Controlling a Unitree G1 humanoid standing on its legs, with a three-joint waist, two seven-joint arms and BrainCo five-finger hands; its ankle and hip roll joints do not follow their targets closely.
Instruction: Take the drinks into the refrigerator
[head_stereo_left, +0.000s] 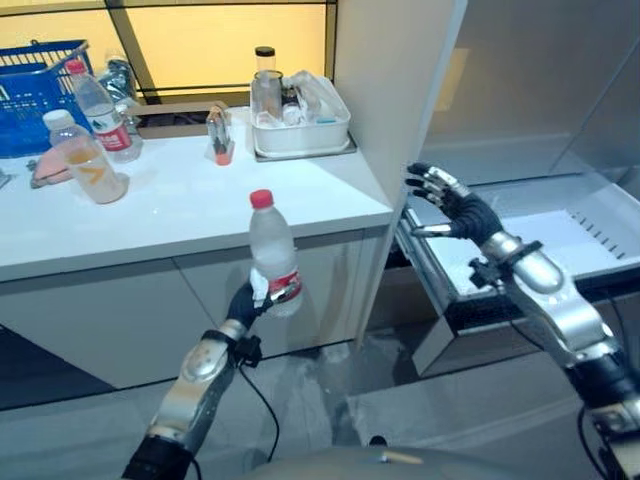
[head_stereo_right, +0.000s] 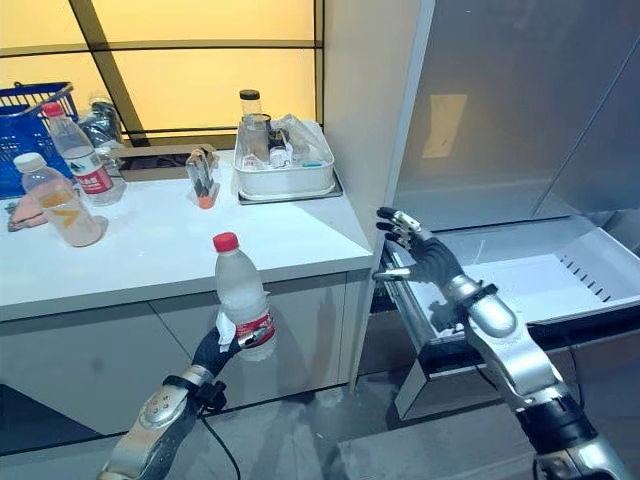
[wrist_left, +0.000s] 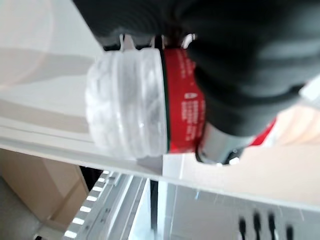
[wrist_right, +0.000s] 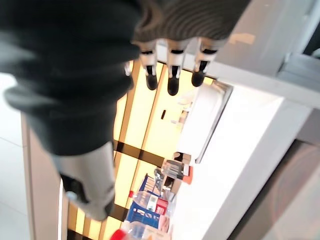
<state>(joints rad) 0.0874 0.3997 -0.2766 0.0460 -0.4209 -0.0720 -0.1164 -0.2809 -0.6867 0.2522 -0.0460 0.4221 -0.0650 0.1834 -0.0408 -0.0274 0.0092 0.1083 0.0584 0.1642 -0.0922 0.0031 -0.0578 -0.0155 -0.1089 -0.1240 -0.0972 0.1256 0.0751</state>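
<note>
One clear water bottle (head_stereo_left: 272, 252) with a red cap sits upright in my left hand (head_stereo_left: 247, 300), the fingers wrapped round its lower body at the red label; it hangs in the air in front of the white counter (head_stereo_left: 190, 205), apart from it. My right hand (head_stereo_left: 455, 205) hovers with its fingers spread and nothing in them, well above the left side of the pulled-out refrigerator drawer (head_stereo_left: 520, 245). Two more bottles stand on the counter at the far left, a red-capped one (head_stereo_left: 100, 110) and a white-capped one (head_stereo_left: 85, 158) with orange liquid, beside a blue basket (head_stereo_left: 35, 90); a white tray (head_stereo_left: 300, 130) of jars sits by the refrigerator wall. I judge the held bottle thin-walled and ribbed, so it will give under a hard squeeze; it looks nearly empty, so light; the smooth label may slip, so I would keep the hold low and firm, not crushing.
</note>
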